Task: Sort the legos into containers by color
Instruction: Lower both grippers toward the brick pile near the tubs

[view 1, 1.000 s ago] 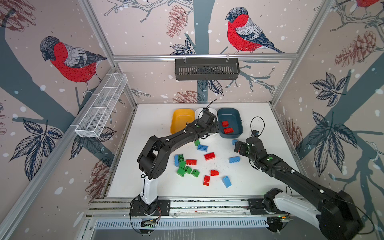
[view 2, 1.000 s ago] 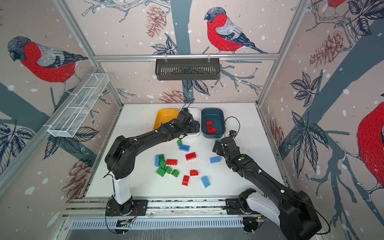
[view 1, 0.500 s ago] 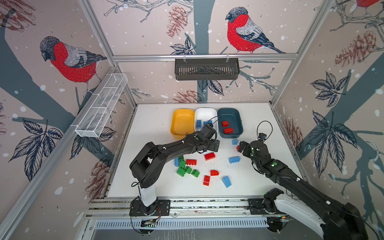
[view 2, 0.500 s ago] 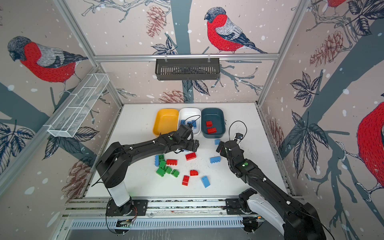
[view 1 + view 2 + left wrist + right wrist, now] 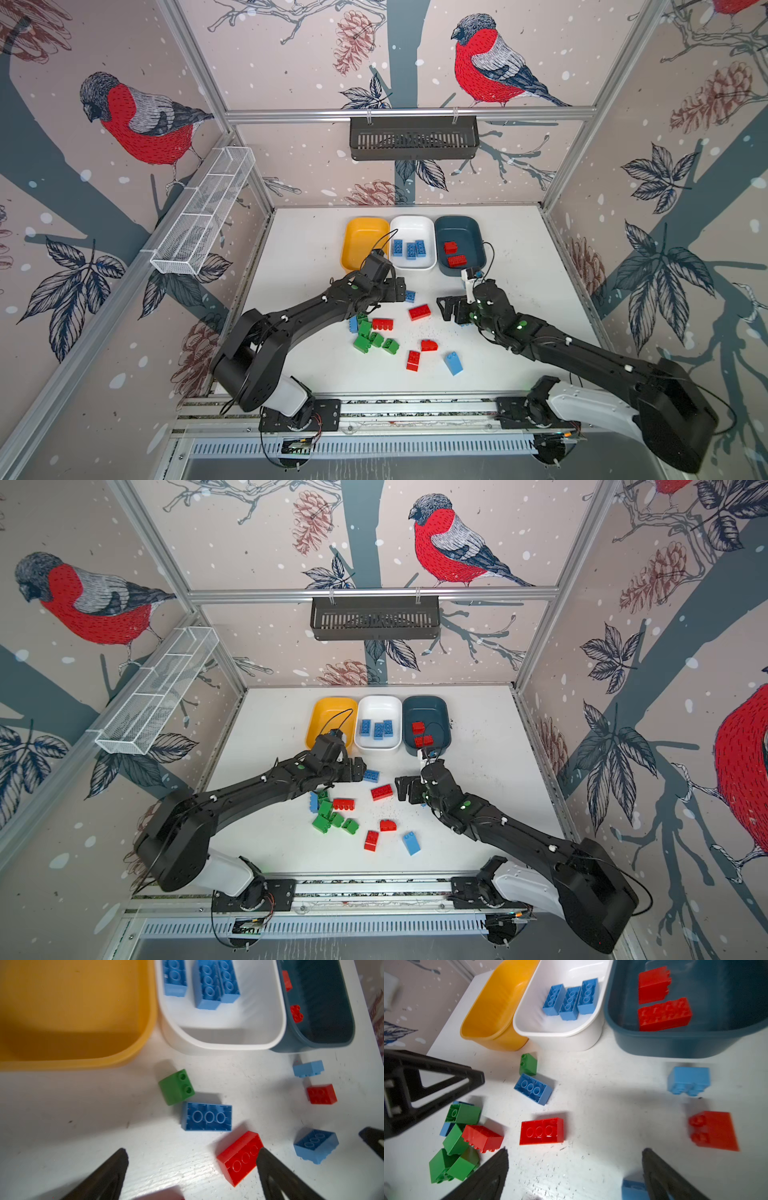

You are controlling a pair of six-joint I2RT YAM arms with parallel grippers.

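Observation:
Three containers stand side by side at the back: a yellow tub (image 5: 362,232) with nothing in it, a white tub (image 5: 412,226) with three blue legos (image 5: 410,249), and a dark teal tub (image 5: 461,228) with two red legos (image 5: 455,254). Loose legos lie mid-table: a green cluster (image 5: 372,338), red bricks (image 5: 419,311) (image 5: 382,323), and blue bricks (image 5: 453,363). My left gripper (image 5: 398,289) (image 5: 192,1153) is open, low beside a blue brick (image 5: 206,1116), with a red brick (image 5: 240,1157) at one finger. My right gripper (image 5: 449,308) (image 5: 575,1153) is open over bare table, facing the red brick (image 5: 541,1130).
A black slotted basket (image 5: 413,137) hangs on the back wall and a white wire basket (image 5: 203,212) on the left wall. The cell walls close in the white table (image 5: 303,249) on three sides. A metal rail (image 5: 415,409) with both arm bases runs along the front.
My left gripper has drawn back from over the white tub down to the loose bricks. My right gripper has moved left toward the red brick. Both stayed open.

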